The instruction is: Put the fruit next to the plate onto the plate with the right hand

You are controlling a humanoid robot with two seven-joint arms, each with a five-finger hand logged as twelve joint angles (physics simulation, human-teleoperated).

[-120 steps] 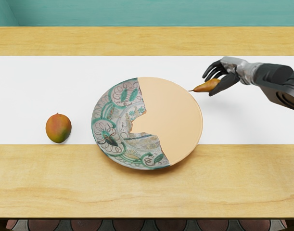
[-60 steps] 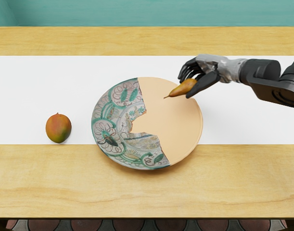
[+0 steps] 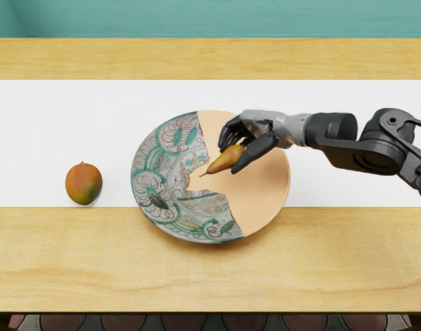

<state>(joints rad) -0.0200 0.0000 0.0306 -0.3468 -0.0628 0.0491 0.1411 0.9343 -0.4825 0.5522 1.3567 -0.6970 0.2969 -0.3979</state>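
Fruit [image 3: 225, 159] is pinched in my right hand [image 3: 251, 136], fingers closed round its fat end, over the middle of the plate [image 3: 265, 187], long axis slanting to lower left, so I'd just lower and let go.

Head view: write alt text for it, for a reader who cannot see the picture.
The robot's right hand, its arm entering from the right, holds a small pear over the middle of a plate that is half patterned, half plain orange. A mango lies apart to the plate's left, on the white strip of the wooden table.
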